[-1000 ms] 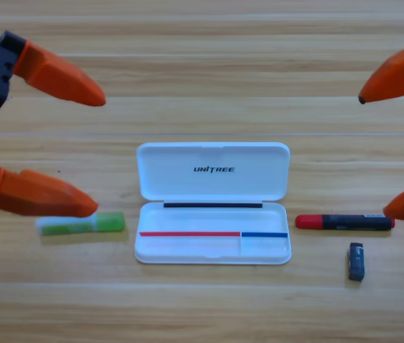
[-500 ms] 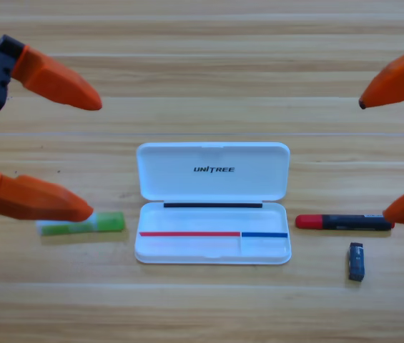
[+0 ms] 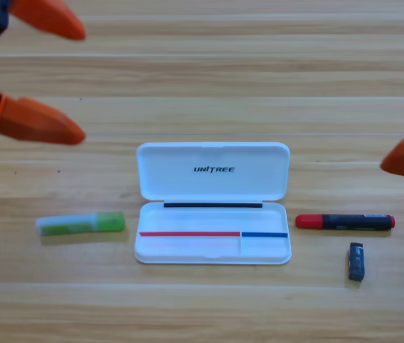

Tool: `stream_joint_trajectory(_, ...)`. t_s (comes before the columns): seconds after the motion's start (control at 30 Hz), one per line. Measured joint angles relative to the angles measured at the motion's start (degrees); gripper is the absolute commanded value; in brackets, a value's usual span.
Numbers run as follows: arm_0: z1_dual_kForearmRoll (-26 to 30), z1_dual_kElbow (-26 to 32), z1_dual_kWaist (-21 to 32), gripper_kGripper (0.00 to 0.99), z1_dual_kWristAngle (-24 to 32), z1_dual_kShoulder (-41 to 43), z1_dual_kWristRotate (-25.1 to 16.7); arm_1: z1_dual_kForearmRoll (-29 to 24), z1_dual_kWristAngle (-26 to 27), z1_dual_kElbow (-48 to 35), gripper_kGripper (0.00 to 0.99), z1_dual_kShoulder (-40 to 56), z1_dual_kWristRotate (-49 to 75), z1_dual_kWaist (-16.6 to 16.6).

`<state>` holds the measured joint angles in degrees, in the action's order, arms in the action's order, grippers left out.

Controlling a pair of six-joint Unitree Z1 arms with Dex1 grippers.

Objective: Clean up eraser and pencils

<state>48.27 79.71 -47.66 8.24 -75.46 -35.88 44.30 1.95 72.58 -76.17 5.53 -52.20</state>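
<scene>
The green pencil [image 3: 80,224] lies flat on the table, left of the open white case [image 3: 187,249]. To the case's right lies the black pencil with a red end [image 3: 345,222], and the small dark eraser [image 3: 357,261] sits just below that pencil's right end. My left gripper [image 3: 84,84] is at the upper left, open and empty, well above the green pencil. At the right edge my right gripper [image 3: 400,132] is partly cut off, open and holding nothing, above the black pencil's right end.
The case's lid, printed UNITREE, stands open toward the far side of the wooden table [image 3: 209,64]. Its tray holds none of the pencils or the eraser.
Both grippers have drawn back toward the top of the picture. The left one no longer overlaps the green pencil's left end. The right one has slid further off the right edge.
</scene>
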Motion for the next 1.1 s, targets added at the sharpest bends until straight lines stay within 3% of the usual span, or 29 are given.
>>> stream_joint_trajectory(0.1, 1.18, 1.07, 0.01, 0.985, -4.37, -0.69, -2.39, 0.00, -7.42, -1.54, 0.982, -0.64, -6.78, 0.50)
stream_joint_trajectory(0.2, 2.32, 1.07, 0.48, 0.985, -6.85, -1.62, -6.03, 0.11, -10.06, -1.53, 0.982, -2.57, -9.17, 2.06)
stream_joint_trajectory(0.4, 5.33, 1.06, 3.94, 0.976, -8.84, -3.81, -10.74, 2.90, -10.06, -1.45, 0.989, -11.18, -21.32, 3.96)
stream_joint_trajectory(0.7, 12.51, 1.07, 10.55, 0.974, -8.73, -12.76, -15.38, 3.01, -9.79, -0.03, 0.983, -23.73, -41.85, 5.17)
stream_joint_trajectory(1.1, 16.47, 1.07, 13.82, 0.959, -5.95, -23.44, -17.95, 2.80, -5.20, 1.67, 0.922, -35.85, -51.83, 7.52)
